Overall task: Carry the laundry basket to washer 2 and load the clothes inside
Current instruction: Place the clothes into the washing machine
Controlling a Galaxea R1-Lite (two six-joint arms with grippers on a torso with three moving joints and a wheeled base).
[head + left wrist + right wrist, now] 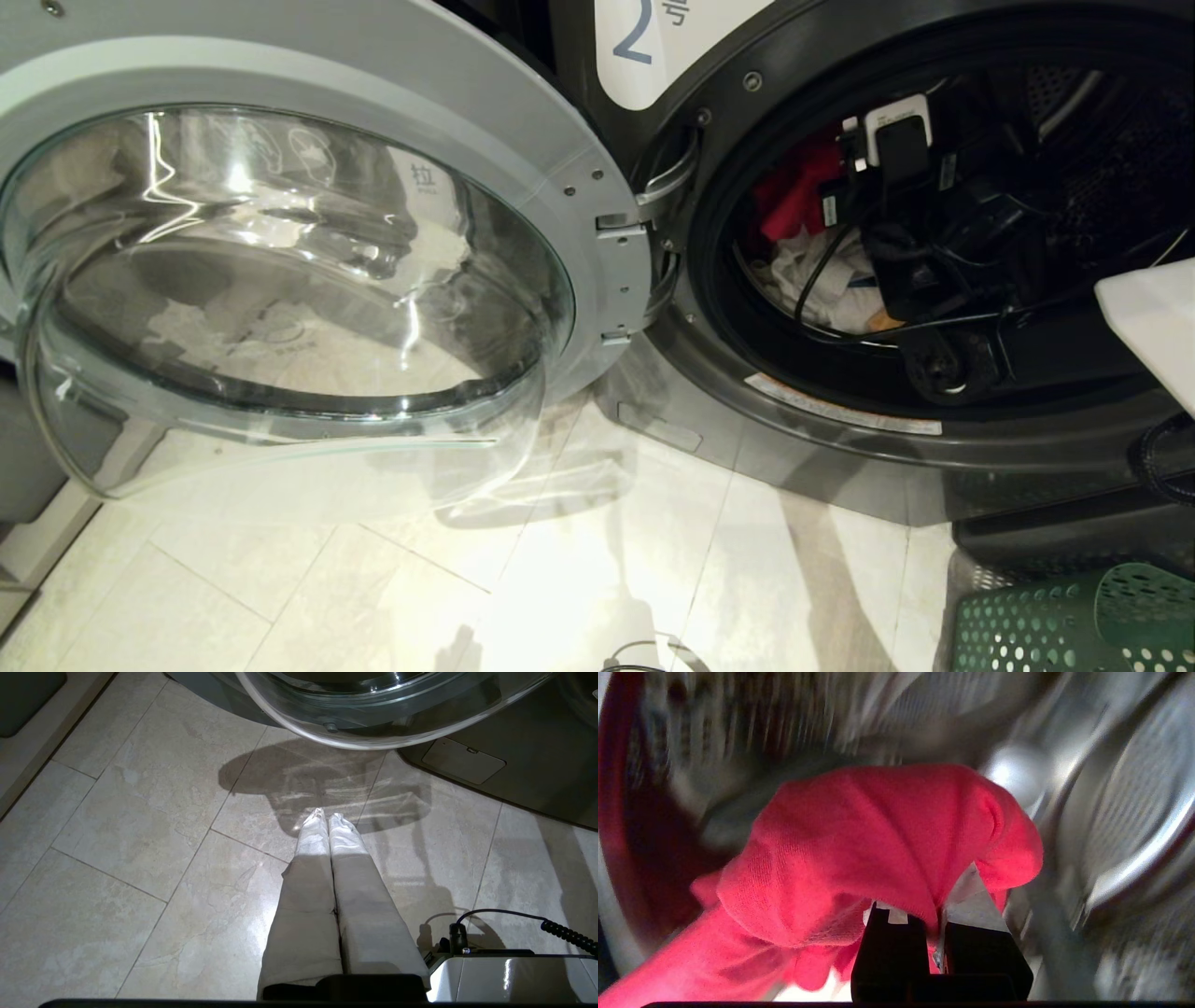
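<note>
A: Head view: right gripper [864,187] inside washer 2 [840,411], far right; laundry basket [1074,621] near right.

B: Right wrist view: clamped on red garment [878,844]. Left gripper [327,816] together above tiled floor [140,812].

— Where does washer 2 [934,439] stand?

— Dark grey, at the right of the head view, its glass door [280,280] swung wide open to the left; a white label with the digit 2 [644,47] sits above the opening.

— And the clothes?

— A red-pink garment [878,849] is bunched up inside the drum; below it lies a white one [826,285], and perhaps an orange scrap beside it — too dark to be sure.

— The laundry basket?

— The laundry basket [1055,621], dark green and perforated, sits on the floor just before the washer.
</note>
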